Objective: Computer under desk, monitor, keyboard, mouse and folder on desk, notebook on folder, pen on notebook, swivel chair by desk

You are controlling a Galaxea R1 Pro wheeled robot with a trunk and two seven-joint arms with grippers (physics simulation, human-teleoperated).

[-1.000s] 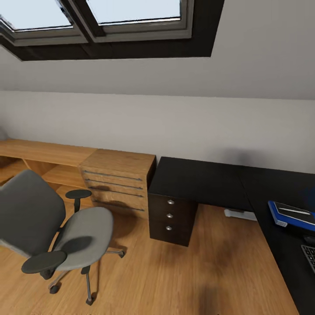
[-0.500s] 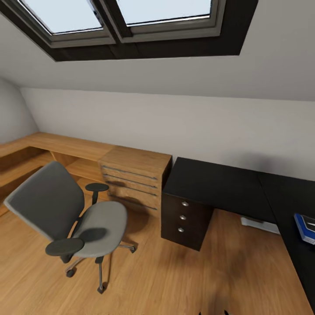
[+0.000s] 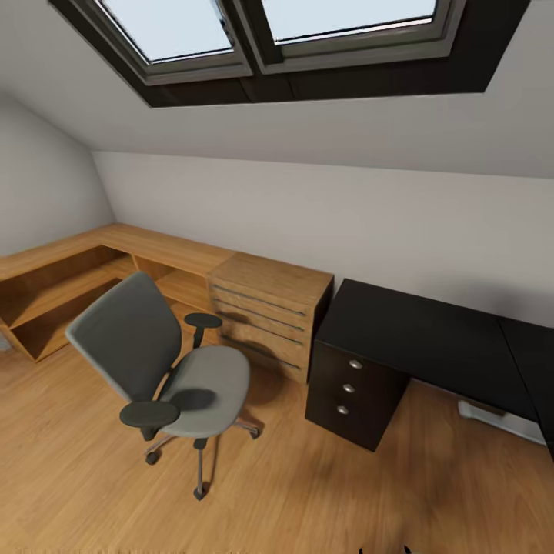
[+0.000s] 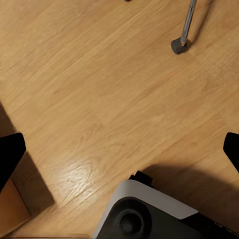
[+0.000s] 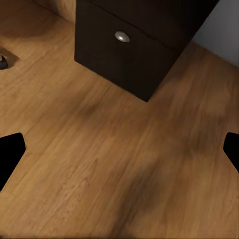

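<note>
The grey swivel chair (image 3: 173, 369) stands on the wooden floor left of the black desk (image 3: 431, 335), a little apart from it, its seat bare. One of its legs with a caster (image 4: 180, 42) appears in the left wrist view. My left gripper (image 4: 119, 154) hangs open over the floor above my own base (image 4: 149, 211). My right gripper (image 5: 119, 149) is open too, over the floor in front of the desk's drawer unit (image 5: 134, 55). Folder, notebook, pen, keyboard, mouse and monitor are out of view.
A wooden chest of drawers (image 3: 269, 312) stands against the desk's left side, with a long low wooden shelf (image 3: 69, 277) running into the left corner. A white flat object (image 3: 492, 419) lies on the floor under the desk. Skylights (image 3: 285, 31) sit in the sloped ceiling.
The camera has turned left, so the whole picture shifted right. The blue folder and the keyboard on the desk's right part have left the view. The chair itself stands as before.
</note>
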